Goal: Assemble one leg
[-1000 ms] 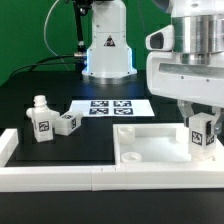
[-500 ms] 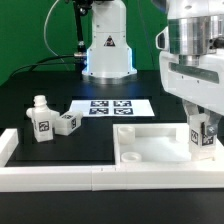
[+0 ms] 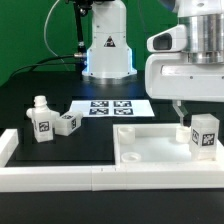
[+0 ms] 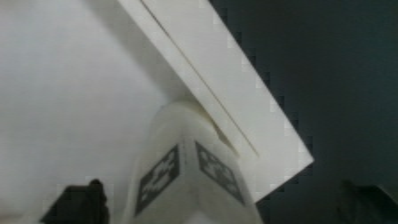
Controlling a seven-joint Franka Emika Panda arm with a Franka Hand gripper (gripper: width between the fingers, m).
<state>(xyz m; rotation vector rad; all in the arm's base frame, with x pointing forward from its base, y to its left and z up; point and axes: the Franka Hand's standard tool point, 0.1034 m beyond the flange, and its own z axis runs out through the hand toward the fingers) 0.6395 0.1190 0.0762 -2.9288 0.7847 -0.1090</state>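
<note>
My end effector is hanging just above the leg, fingers apart and gripping nothing. The leg is standing upright on the white tray, at its corner on the exterior view's right. Two other parts are sitting on the bench beside the marker board. The tags are showing only black-and-white squares, no readable writing.

This is a robotics lab set up for recorded experiments. A black desk is bounded by a white frame along its near edge, with a green screen as backdrop behind it. A white robot arm base stands at the back of the desk, cables hanging beside it. The marker board lies flat on the desk, and small white furniture parts carry black-and-white fiducial tags.
</note>
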